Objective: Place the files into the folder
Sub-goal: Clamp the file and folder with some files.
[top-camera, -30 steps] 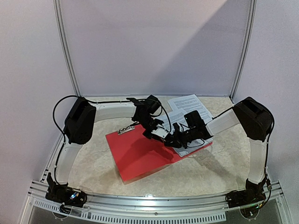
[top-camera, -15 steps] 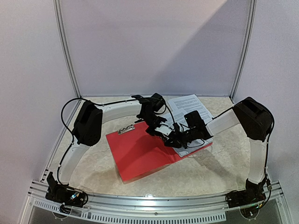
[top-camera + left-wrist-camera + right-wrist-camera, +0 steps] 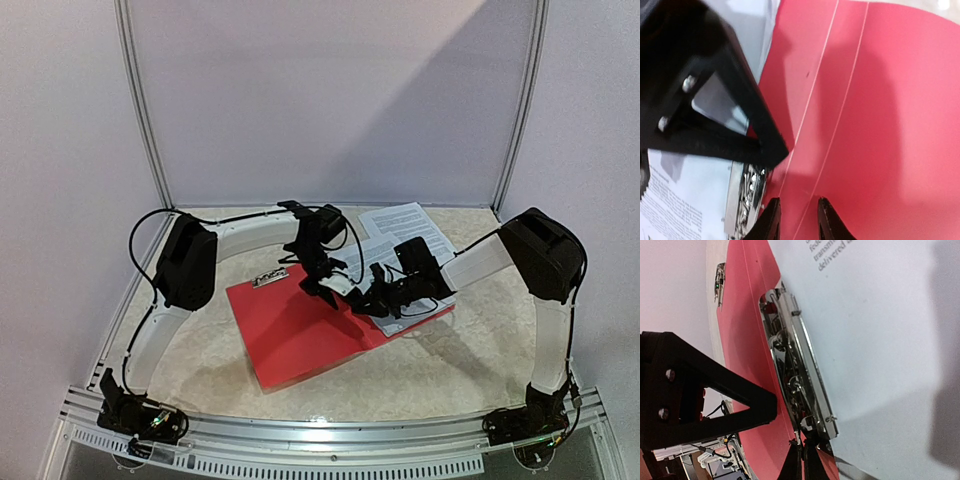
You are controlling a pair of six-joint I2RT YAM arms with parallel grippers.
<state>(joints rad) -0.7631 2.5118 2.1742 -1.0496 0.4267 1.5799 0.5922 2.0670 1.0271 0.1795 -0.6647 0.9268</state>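
Note:
The red folder (image 3: 290,335) lies open on the table, its left cover bare. White printed files (image 3: 875,340) rest on its right half beside the silver clip (image 3: 795,375) along the spine. My left gripper (image 3: 797,220) hovers low over the folder's crease lines (image 3: 880,125), jaws slightly apart with only red plastic showing between them. My right gripper (image 3: 802,462) is shut, its tips pressed against the near end of the clip. In the top view both grippers, left (image 3: 335,287) and right (image 3: 372,300), meet over the spine.
Another printed sheet (image 3: 400,218) lies on the table behind the folder. A small silver clip (image 3: 268,279) sits at the folder's far left corner. Metal frame posts and walls close in the table's back and sides.
The left arm's elbow has swung to the right and its gripper has shifted slightly above the spine. The right arm and the folder have stayed put.

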